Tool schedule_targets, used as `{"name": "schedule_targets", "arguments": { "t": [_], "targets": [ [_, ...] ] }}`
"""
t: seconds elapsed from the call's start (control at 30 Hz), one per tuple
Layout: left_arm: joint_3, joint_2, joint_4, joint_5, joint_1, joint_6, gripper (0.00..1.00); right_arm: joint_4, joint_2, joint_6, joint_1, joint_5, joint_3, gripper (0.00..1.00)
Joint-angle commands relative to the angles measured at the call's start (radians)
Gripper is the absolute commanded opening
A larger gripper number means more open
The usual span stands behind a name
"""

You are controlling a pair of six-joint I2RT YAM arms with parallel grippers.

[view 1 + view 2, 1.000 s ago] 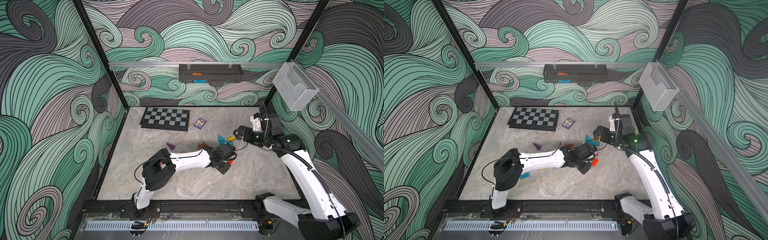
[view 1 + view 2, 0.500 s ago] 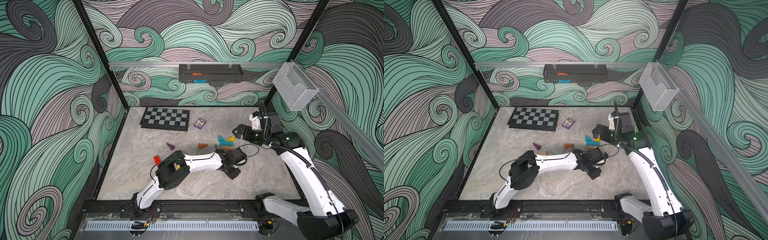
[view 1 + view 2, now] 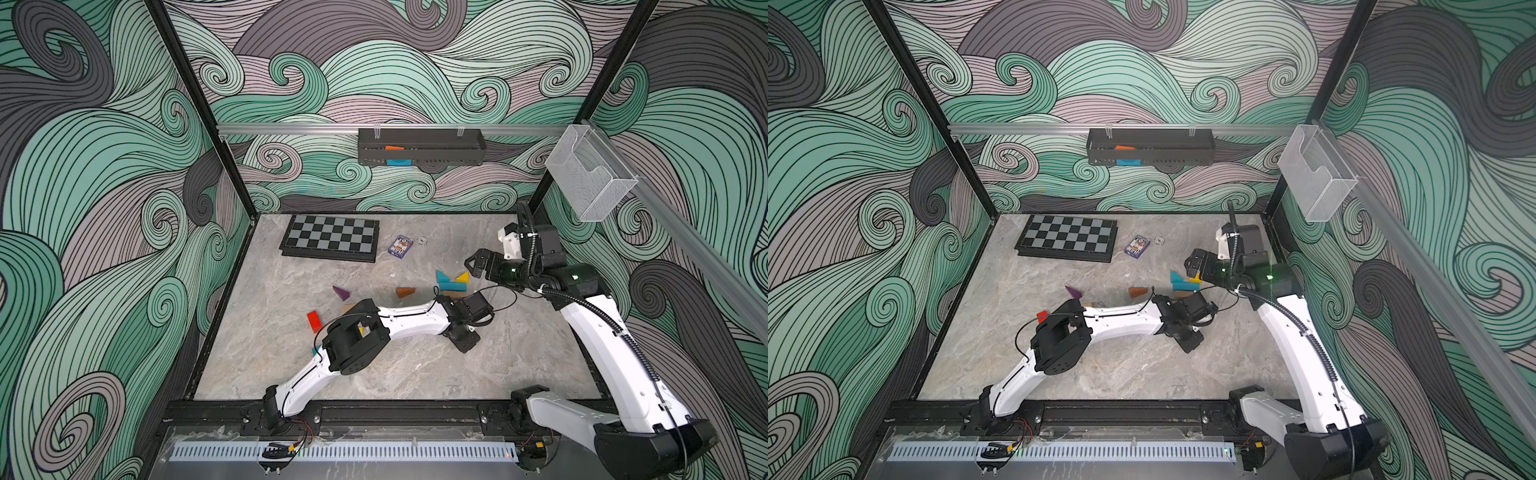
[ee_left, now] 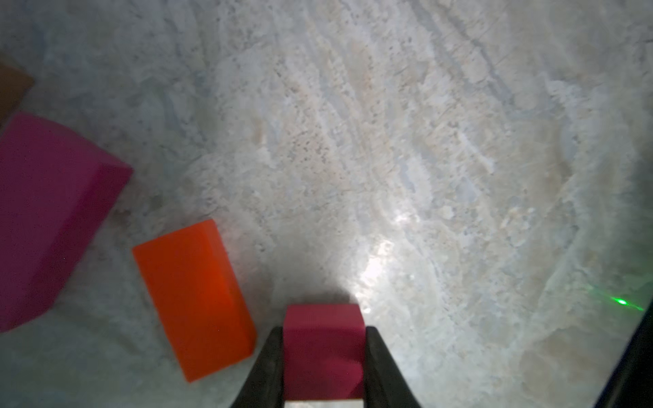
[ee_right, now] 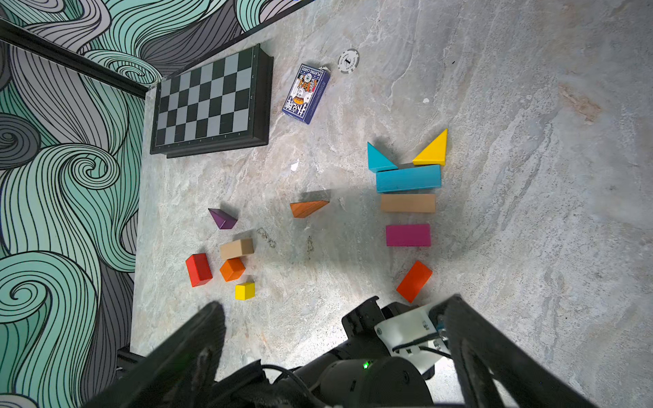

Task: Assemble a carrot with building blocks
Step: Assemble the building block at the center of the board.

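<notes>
Marbled table (image 3: 415, 374), walled in swirling green paper: a half-built carrot lies in a row near the right arm. Seen from the right wrist, a teal wedge (image 5: 380, 159) and a yellow wedge (image 5: 433, 152) form the leaves on a teal cuboid (image 5: 408, 179). A beige cuboid (image 5: 408, 203) touches its other side, a pink cuboid (image 5: 408, 235) sits a little apart, and an orange cuboid (image 5: 414, 281) lies skewed beyond that, out of line.

The left gripper (image 4: 324, 332) is clamped on a small crimson block (image 4: 323, 356), held low over the table just beside the orange cuboid. Whether the block touches the surface cannot be told. The right gripper (image 3: 477, 264) hangs above the leaf end, jaws spread wide and empty.

Trouble could come from several quarters. The crimson block looks meant for the tip, but the crooked orange cuboid sits where the row should run. Setting down against it could shove it further askew or tip the small block, and a release from any height may let the block bounce or roll. The left forearm (image 3: 407, 320) stretches across the spare blocks (image 5: 198, 269), so a careless swing could scatter them. Both arms also work close together near the row. Chessboard (image 5: 212, 102) and card box (image 5: 305, 92) lie well apart at the back.
</notes>
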Motion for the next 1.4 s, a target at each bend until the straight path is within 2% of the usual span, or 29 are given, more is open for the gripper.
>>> {"name": "schedule_targets", "arguments": {
  "t": [0.0,0.53,0.8,1.1,1.37],
  "targets": [
    [0.036,0.033,-0.037,-0.038,0.021,0.044,0.00,-0.003,-0.001,-0.009,-0.002,-0.010,0.025,0.97],
    [0.044,0.030,-0.040,-0.092,0.038,0.082,0.05,0.007,0.005,-0.012,-0.003,-0.008,0.020,0.97],
    [0.040,0.013,-0.037,-0.090,0.038,0.087,0.18,0.011,0.010,-0.015,-0.003,-0.012,0.024,0.97],
    [0.013,-0.013,-0.031,-0.072,0.039,0.073,0.27,0.017,0.015,-0.015,-0.003,-0.016,0.020,0.98],
    [-0.006,-0.039,-0.026,-0.061,0.037,0.061,0.42,0.021,0.019,-0.017,-0.003,-0.018,0.024,0.99]
  ]
}}
